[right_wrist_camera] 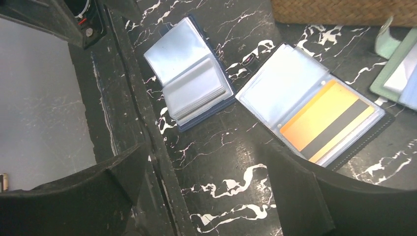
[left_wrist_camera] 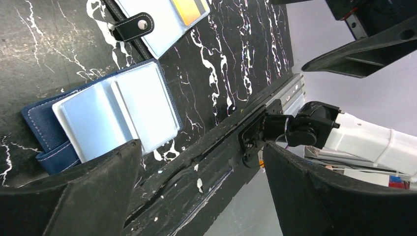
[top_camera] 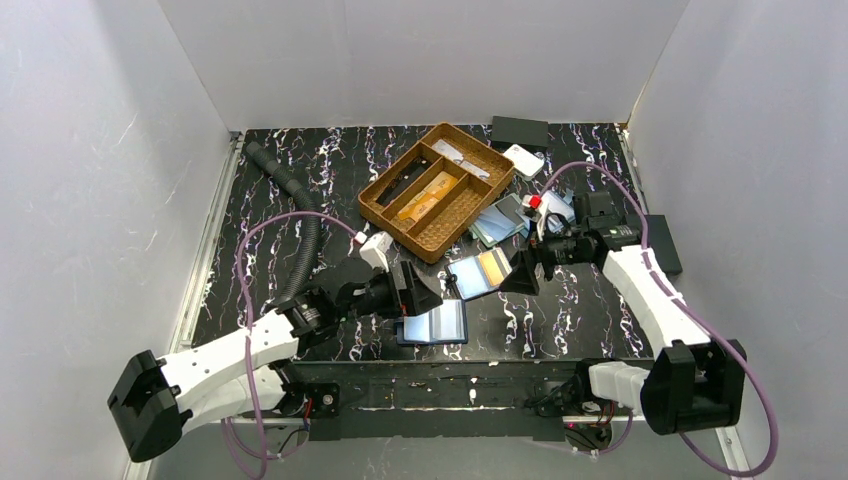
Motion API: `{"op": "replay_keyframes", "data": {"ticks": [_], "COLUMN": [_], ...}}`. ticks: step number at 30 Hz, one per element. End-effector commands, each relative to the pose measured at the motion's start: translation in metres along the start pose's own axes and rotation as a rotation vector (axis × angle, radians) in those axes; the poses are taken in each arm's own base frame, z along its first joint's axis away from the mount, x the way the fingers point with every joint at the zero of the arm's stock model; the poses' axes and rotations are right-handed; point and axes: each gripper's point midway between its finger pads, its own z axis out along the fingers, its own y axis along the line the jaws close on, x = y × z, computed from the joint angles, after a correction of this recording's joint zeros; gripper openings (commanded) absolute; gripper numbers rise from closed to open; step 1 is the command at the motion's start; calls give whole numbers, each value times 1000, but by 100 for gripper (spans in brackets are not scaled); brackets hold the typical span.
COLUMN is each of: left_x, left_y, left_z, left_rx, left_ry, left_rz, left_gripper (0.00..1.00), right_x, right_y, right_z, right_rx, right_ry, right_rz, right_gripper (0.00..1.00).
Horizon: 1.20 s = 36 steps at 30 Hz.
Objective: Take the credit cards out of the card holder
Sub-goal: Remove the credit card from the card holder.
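Hovering left hand (top_camera: 432, 296) facing right hand (top_camera: 512, 275)

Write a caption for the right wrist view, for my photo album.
Open right gripper above a blue card holder with clear sleeves and a second holder showing an orange credit card.

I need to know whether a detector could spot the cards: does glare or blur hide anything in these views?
Top external: glare washes the near holder pale; the orange card is tiny but visible. Left wrist: that holder's sleeves reflect pale blue, nothing readable inside. Right wrist: the card shows sharp through its sleeve, dark stripe clear; the right gripper is dark foreground without detail.
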Motion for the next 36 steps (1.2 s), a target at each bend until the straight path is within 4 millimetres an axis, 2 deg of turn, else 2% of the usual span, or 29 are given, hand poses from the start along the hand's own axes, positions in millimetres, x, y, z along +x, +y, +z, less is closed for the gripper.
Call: {"op": "replay_keyframes", "data": {"ticks": [1,7,8,10,12,14,15,17,22,27,36], "left_x": [-8,9,20,29,38,39,40,36,47,57,52], "left_y": [-18,0,7,17,27,38,44,41,48,50,47], "left_z": [4,20,28,38,44,46,46,47,52,65,72], "left_rx": [23,-47,-82,-142,-215,-336,-399,-478,-638,-676,-718], "left_ry": [17,84,117,139,161,158,164,163,214,256,249], "left_rz": [-15,-39,-33,-18,0,29,44,73,110,122,158], "left_gripper": [90,74,70,66,63,64,64,67,72,74,72], "right_x": [-10,9,15,12,12,14,15,17,20,22,35], "right_y": [3,18,22,20,16,12,10,9,-3,-8,-9], "right_z": [12,47,58,66,71,75,76,76,65,53,52], "right_rx": [-57,-107,-120,-126,-127,-128,-132,-146,-153,-164,-208], "right_ry": [5,104,122,108,111,124,125,116,39,50,124], "right_rz": [12,-21,-22,4,38,55,61,72,124,91,74], "right_gripper": [96,85,78,65,46,38,37,37,37,38,38]}}
